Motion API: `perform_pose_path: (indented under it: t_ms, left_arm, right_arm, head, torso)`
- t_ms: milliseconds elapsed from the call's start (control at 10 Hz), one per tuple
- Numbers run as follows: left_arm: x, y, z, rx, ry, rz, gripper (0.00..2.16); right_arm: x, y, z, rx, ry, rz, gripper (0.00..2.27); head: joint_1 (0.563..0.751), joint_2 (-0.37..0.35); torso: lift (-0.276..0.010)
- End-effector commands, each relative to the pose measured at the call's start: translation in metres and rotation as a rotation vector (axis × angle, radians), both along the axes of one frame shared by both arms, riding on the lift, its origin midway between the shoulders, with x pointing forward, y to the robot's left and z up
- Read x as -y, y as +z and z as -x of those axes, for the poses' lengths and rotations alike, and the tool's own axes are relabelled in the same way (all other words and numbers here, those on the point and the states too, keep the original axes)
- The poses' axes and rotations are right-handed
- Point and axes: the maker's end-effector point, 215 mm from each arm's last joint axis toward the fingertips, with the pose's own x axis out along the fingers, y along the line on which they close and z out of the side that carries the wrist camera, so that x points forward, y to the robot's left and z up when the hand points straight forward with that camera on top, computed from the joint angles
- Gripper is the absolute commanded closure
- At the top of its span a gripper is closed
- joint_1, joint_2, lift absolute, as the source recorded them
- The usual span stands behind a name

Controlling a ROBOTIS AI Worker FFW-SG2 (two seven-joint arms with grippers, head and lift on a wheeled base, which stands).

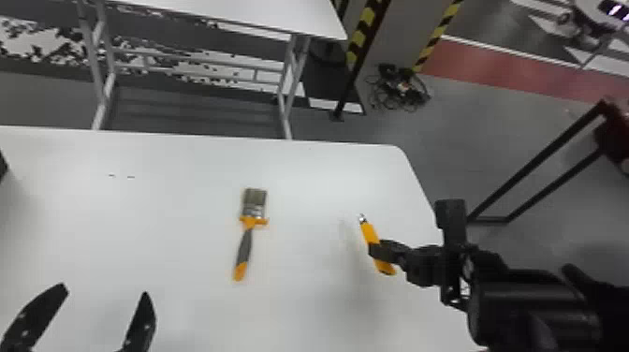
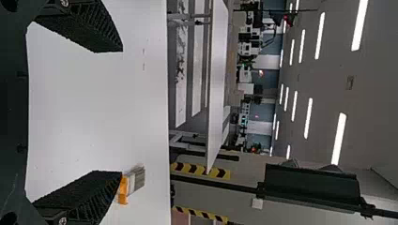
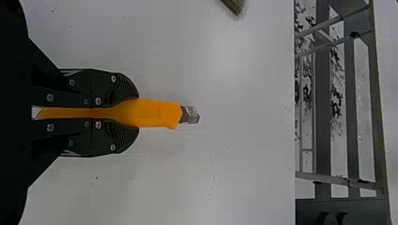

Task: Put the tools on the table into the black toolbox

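The left gripper (image 1: 103, 289) was spread open above the table (image 1: 187, 224); the right gripper (image 1: 376, 251), pinched closed, was near its right edge.

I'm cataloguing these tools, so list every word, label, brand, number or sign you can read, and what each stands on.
No text can be read.
Paintbrush: no legible lettering.
Orange cutter: no legible lettering.
Striped posts: black and yellow bands, no readable words.

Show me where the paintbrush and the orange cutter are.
Paintbrush (image 1: 244, 248): head view, on its dark handle.
Orange cutter (image 3: 162, 113): right wrist view, on its orange body, near the metal tip.
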Motion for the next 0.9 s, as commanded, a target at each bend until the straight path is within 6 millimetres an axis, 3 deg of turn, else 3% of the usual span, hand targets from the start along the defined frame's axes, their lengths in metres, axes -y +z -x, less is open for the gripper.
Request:
perform_pose_path:
  t_ms: [0,400,800]
  left_arm:
    - [0.001,0.006,-0.009,-0.02,-0.013,0.029,0.05]
    - [0.001,0.023,-0.042,-0.088,-0.062,0.186,0.05]
    - [0.01,0.008,-0.066,-0.292,-0.134,0.423,0.05]
  right_arm:
    - [-0.02,0.018,0.002,0.064,0.054,0.008,2.25]
    - [-0.083,0.061,0.011,0.189,0.21,-0.004,2.25]
    - [-0.145,0.089,0.01,0.281,0.335,-0.032,2.25]
  head:
    - [0.695,-0.35]
    - [0.695,-0.308]
    - [0.695,-0.215]
  torso:
    - [-0.075]
    - [-0.075]
    - [-0.075]
